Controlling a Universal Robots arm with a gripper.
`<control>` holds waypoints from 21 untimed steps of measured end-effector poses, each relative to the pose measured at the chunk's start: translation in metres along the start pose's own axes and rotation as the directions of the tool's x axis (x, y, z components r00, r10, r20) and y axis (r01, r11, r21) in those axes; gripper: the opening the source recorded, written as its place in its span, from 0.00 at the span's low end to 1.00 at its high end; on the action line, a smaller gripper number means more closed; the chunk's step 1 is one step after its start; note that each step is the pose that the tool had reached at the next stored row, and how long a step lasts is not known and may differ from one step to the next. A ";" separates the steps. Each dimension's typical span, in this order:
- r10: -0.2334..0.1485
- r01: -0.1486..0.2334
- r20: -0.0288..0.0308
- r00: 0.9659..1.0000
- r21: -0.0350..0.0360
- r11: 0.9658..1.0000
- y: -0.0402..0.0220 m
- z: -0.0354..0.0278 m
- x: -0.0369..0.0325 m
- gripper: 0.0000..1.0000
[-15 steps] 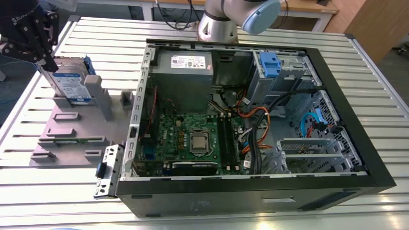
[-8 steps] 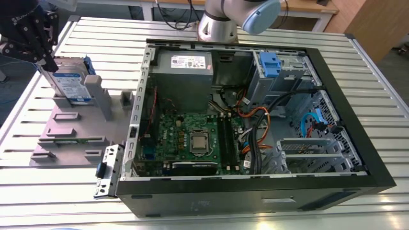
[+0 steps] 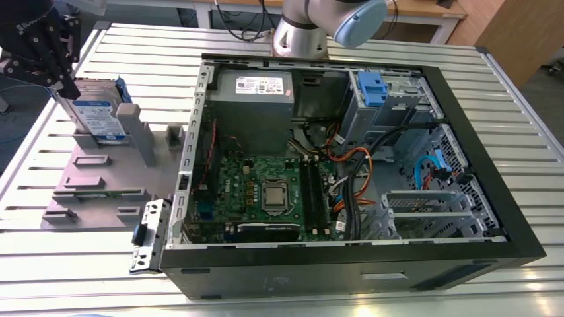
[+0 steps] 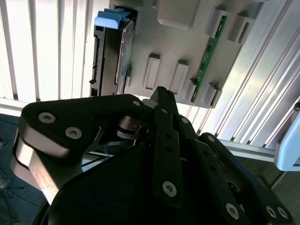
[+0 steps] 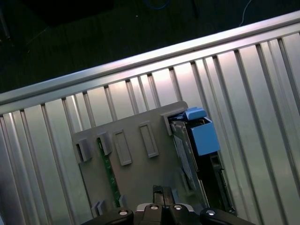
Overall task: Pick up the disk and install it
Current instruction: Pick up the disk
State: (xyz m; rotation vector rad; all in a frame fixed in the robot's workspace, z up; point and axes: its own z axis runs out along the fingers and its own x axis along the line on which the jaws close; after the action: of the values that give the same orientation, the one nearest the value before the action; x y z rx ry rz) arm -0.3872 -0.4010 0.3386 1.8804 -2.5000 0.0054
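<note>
Here the gripper (image 3: 63, 82), fingers pinched together and empty, hovers by the upright disk (image 3: 95, 119), ten o'clock from the computer case (image 3: 352, 267).

The arm (image 3: 304, 33) is a silver metal tube with a pale blue cap (image 3: 360, 20) on its joint. The gripper (image 4: 159, 96) is matt black, built from flat links with rounded ends, and round silver screw heads (image 4: 169, 188) sit in them. In the exterior view, small pale dots mark its black body
</note>
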 end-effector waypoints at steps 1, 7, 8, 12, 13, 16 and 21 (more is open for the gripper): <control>-0.001 0.001 0.000 1.000 0.000 1.000 0.0000 0.0000 0.0000 0.11; -0.005 0.005 0.000 1.000 0.000 1.000 0.0000 0.0000 0.0001 0.11; -0.006 0.006 0.000 1.000 0.000 1.000 0.0000 0.0000 0.0001 0.11; -0.009 0.009 0.000 1.000 0.000 1.000 0.0000 0.0000 0.0001 0.11; -0.010 0.010 0.000 1.000 0.000 1.000 0.0000 0.0000 0.0001 0.11; -0.012 0.012 0.000 1.000 0.000 1.000 0.0000 0.0000 0.0001 0.11; -0.015 0.015 0.000 1.000 0.000 1.000 -0.0001 0.0000 0.0002 0.11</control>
State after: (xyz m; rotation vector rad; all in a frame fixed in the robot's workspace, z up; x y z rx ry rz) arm -0.3872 -0.4012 0.3386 1.8993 -2.4857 0.0056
